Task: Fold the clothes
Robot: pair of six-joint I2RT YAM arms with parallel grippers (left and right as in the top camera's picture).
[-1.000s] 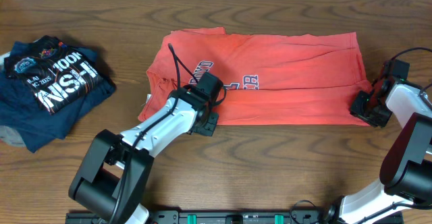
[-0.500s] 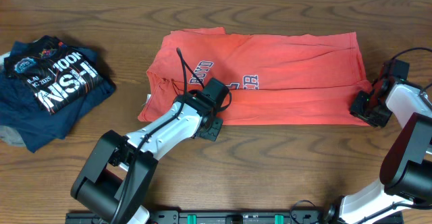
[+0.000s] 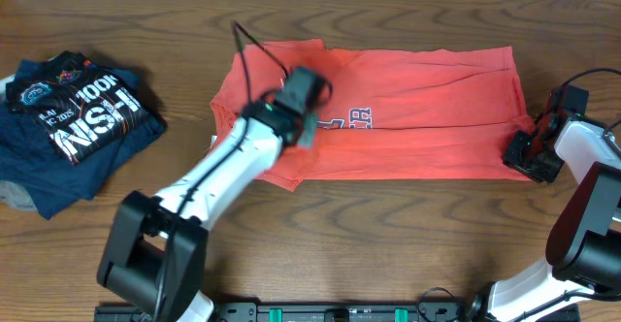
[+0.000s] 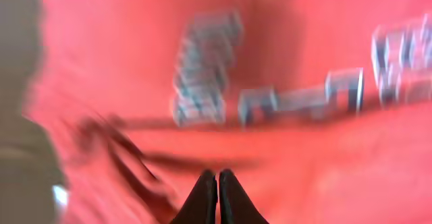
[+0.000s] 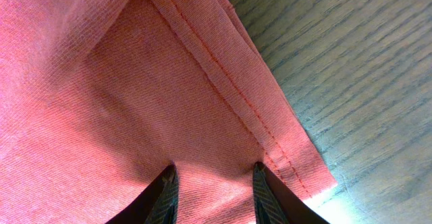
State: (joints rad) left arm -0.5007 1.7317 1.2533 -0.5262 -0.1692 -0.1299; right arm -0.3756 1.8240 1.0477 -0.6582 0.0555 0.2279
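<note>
Coral-red T-shirt [image 3: 417,99] lies spread on the tabletop [image 3: 388,235].
Left tool [image 4: 217,173] is closed, raised above the fabric near the blurred lettering [image 3: 354,118]; right tool [image 5: 214,170] stands with jaws apart over the hem [image 5: 270,126].

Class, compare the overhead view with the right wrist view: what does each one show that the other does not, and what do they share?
Only the overhead view shows the whole coral-red T-shirt with its blue-grey lettering, the folded dark shirts at far left, and the left claw over the print. Only the right wrist view shows the hem's stitching, its layered edge, and the right claw tips standing apart. Both show the shirt's corner and the wooden table.
</note>
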